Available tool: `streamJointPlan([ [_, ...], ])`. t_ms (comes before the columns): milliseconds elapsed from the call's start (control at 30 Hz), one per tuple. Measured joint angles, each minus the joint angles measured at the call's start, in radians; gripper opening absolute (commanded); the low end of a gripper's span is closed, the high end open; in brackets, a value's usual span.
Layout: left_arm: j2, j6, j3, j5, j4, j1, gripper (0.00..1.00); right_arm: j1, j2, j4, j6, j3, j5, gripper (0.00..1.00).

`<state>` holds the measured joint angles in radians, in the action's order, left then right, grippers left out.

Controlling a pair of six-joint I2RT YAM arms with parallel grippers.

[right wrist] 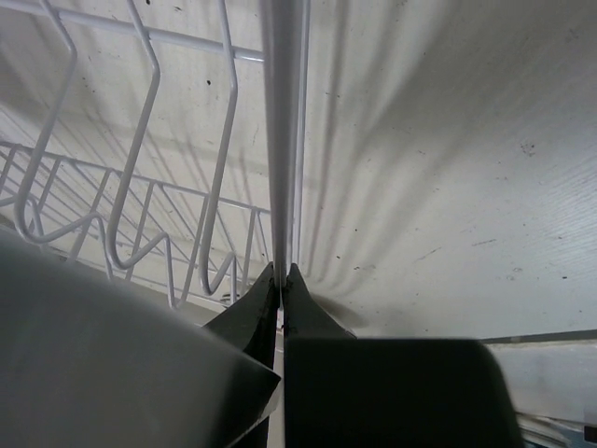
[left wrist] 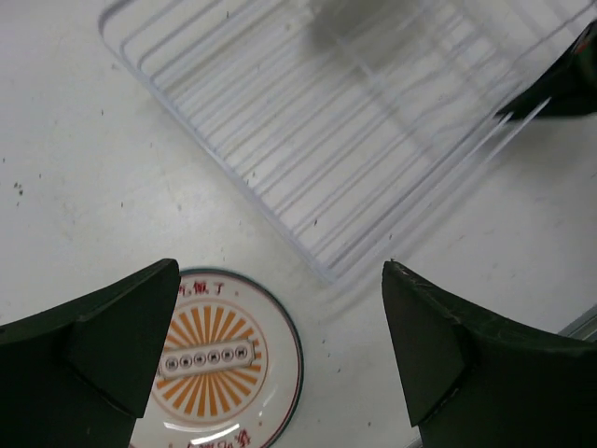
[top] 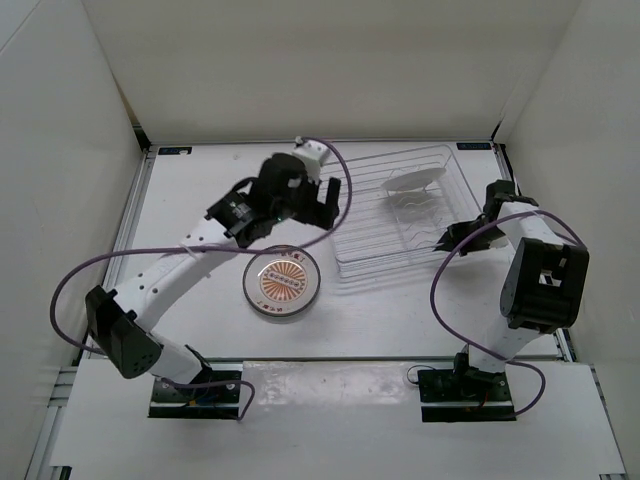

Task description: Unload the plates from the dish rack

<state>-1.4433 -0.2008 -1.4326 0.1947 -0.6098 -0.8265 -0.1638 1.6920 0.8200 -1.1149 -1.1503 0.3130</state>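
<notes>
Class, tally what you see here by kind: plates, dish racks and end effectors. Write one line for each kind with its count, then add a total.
Plates: 2 (sunburst plate outside the rack, white plate inside it)
Dish racks: 1 (dish rack)
End effectors: 2 (left end effector open, right end effector shut on the rack's edge)
Total: 5

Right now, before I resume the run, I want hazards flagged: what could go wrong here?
The right gripper is shut on the rim of the dish rack; pulling could drag or tip it and topple the white plate inside. The open left gripper hangs near the sunburst plate; descending could knock it.
</notes>
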Motion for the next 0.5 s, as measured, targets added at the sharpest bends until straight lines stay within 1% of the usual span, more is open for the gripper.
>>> streamJointPlan([
  [67,-0.009,-0.008,-0.039,-0.119,0.035,0.09,1.0,-0.002,-0.015,-0.016,0.004,0.024,0.001,0.0],
  [167,-0.067,0.002,-0.087,-0.269,0.097,0.173,1.0,-0.006,-0.043,-0.042,0.016,0.069,-0.003,0.0],
  [267,-0.192,0.017,-0.177,-0.393,0.131,0.185,0.97,-0.006,-0.065,-0.06,0.025,0.108,-0.008,0.0],
  [367,-0.352,0.021,-0.296,-0.492,0.172,0.174,0.97,-0.006,-0.074,-0.065,0.036,0.12,-0.011,0.0],
  [500,-0.547,0.045,-0.469,-0.568,0.191,0.146,0.97,-0.005,-0.069,-0.061,0.049,0.108,-0.006,0.0],
])
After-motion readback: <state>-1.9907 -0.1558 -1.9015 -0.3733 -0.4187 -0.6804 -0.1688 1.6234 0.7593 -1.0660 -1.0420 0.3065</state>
